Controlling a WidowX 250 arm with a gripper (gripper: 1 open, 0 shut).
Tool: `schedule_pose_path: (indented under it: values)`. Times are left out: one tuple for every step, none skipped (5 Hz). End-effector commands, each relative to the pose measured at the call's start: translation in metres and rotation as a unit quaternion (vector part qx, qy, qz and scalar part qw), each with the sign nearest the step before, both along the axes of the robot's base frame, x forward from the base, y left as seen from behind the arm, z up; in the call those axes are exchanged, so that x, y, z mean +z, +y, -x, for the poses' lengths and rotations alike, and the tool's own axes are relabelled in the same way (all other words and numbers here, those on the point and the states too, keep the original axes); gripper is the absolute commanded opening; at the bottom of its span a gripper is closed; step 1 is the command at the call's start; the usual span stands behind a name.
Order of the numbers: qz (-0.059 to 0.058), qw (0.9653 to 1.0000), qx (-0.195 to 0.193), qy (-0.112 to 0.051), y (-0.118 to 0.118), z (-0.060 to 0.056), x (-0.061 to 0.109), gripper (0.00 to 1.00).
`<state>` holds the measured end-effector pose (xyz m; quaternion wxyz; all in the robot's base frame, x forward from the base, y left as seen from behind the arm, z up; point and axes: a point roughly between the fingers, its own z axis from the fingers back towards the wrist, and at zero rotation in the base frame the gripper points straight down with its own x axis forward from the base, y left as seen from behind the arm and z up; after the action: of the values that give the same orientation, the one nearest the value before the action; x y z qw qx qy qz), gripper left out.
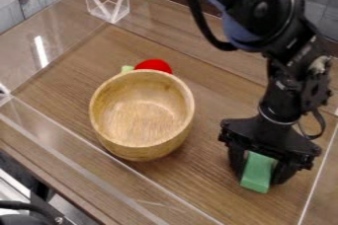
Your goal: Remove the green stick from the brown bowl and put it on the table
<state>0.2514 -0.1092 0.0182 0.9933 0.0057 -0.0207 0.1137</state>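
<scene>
Green stick (258, 175) is seen lying on bench (79, 51) nr right edge, betw. spread-apart fingers (232, 158); brown bowl (141, 115) sits empty.

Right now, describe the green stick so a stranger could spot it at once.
Start at the brown bowl in the middle of the table. Look right of it, where the black gripper points down with its jaws open. The green stick lies on the table between them: a flat green block, unlike the small red object behind the bowl.
</scene>
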Motion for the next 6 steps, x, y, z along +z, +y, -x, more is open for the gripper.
schedule_pose_path:
  values:
    - [0.008,0.9998,0.002,-0.017,0.009,-0.009,0.012,1.00]
    - [0.010,0.9996,0.020,-0.015,0.005,-0.010,0.016,0.00]
    - [0.010,0.9993,0.036,-0.008,0.001,-0.010,0.016,1.00]
    - [0.011,0.9984,0.056,-0.004,-0.005,-0.008,0.014,1.00]
    - [0.012,0.9971,0.075,-0.001,-0.010,-0.007,0.013,0.00]
    - [0.010,0.9967,0.080,0.003,-0.014,-0.007,0.011,1.00]
